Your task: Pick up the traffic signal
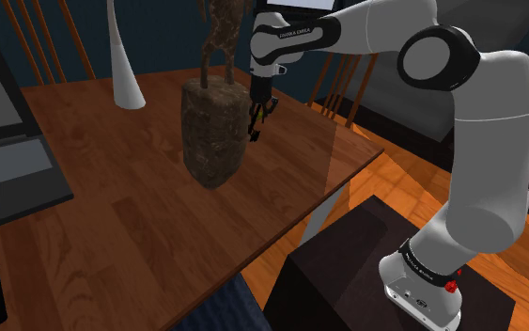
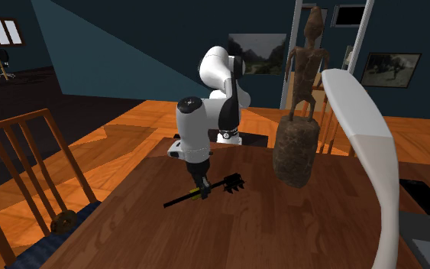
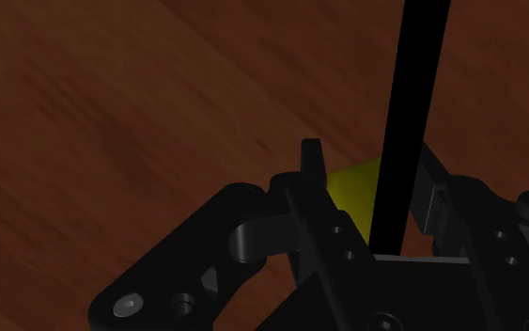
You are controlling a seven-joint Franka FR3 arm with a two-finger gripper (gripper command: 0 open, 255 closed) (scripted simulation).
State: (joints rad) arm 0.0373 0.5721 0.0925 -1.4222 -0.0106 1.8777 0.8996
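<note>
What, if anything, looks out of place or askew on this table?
The traffic signal is not upright: its black pole runs nearly level, low over the wooden table, with the gripper seemingly clasped around it mid-pole. The figure statue beside it stands upright. Nothing looks spilled or broken.
</note>
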